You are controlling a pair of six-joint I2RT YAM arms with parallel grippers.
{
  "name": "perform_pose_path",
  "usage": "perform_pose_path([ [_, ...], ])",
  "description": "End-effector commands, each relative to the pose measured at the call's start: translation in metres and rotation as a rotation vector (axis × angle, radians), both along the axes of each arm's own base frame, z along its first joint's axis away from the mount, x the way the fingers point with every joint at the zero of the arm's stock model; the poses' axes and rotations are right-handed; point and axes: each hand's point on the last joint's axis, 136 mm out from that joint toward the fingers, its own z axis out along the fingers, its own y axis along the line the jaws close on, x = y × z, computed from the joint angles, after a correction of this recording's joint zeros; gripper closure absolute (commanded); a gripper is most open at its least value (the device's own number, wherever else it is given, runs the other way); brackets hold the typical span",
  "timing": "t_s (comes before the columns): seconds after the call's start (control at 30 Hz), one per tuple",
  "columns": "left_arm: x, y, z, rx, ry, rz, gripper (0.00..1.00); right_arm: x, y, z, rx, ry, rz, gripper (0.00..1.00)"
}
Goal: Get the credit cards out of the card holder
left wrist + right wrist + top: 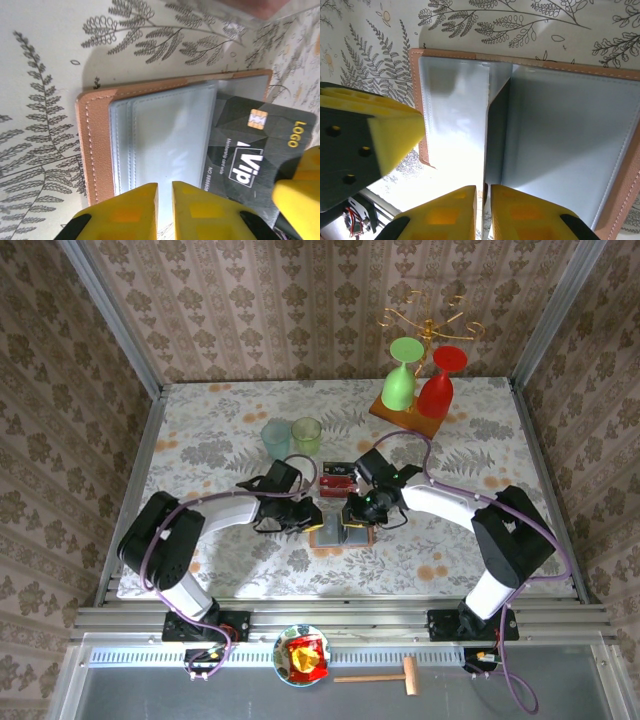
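Card holder (160, 135) lies open; left wrist view shows the black card (240, 132) face-on.

Bright overhead light; white glare on card holder (452, 115); foreground soft.

The top external camera looks steeply down from above and behind the arm bases (205, 625), taking in the whole table (200, 440). Both wrist cameras sit very close over the open card holder (335, 537) (165, 140) (570, 150), just toward 6 o'clock from that view's centre, sharing its dark credit card (250, 145) (492, 145).
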Motion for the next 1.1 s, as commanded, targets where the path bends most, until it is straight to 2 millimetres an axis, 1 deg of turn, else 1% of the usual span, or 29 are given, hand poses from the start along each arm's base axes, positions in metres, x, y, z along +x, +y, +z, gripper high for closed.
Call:
perform_pose_path([
  [0.0, -0.001, 0.003, 0.013, -0.023, -0.005, -0.013, 0.85, 0.0, -0.005, -0.001, -0.063, 0.014, -0.039, 0.84],
  [0.1, 0.0, 0.007, 0.014, -0.032, -0.008, -0.014, 0.85, -0.002, -0.006, -0.001, -0.081, 0.013, -0.054, 0.85],
  [0.33, 0.001, 0.015, 0.014, -0.048, -0.008, -0.011, 0.85, 0.0, -0.005, 0.001, -0.097, -0.005, -0.07, 0.89],
  [0.43, 0.002, 0.017, 0.015, -0.051, -0.012, -0.007, 0.85, -0.003, -0.008, 0.002, -0.12, 0.004, -0.068, 0.92],
  [0.63, 0.007, 0.021, 0.019, -0.06, -0.031, 0.007, 0.85, -0.002, -0.011, 0.016, -0.13, -0.034, -0.052, 0.94],
  [0.73, 0.012, 0.024, 0.022, -0.069, -0.048, 0.015, 0.85, -0.002, -0.013, 0.023, -0.144, -0.057, -0.011, 0.97],
  [0.83, 0.015, 0.028, 0.024, -0.074, -0.056, 0.027, 0.85, -0.003, -0.009, 0.033, -0.139, -0.095, 0.097, 0.99],
  [0.93, 0.018, 0.034, 0.026, -0.075, -0.073, 0.041, 0.85, -0.008, -0.002, 0.042, -0.11, -0.139, 0.261, 1.0],
  [1.07, 0.02, 0.042, 0.027, -0.073, -0.081, 0.07, 0.85, -0.016, -0.005, 0.044, -0.149, -0.199, 0.528, 1.0],
])
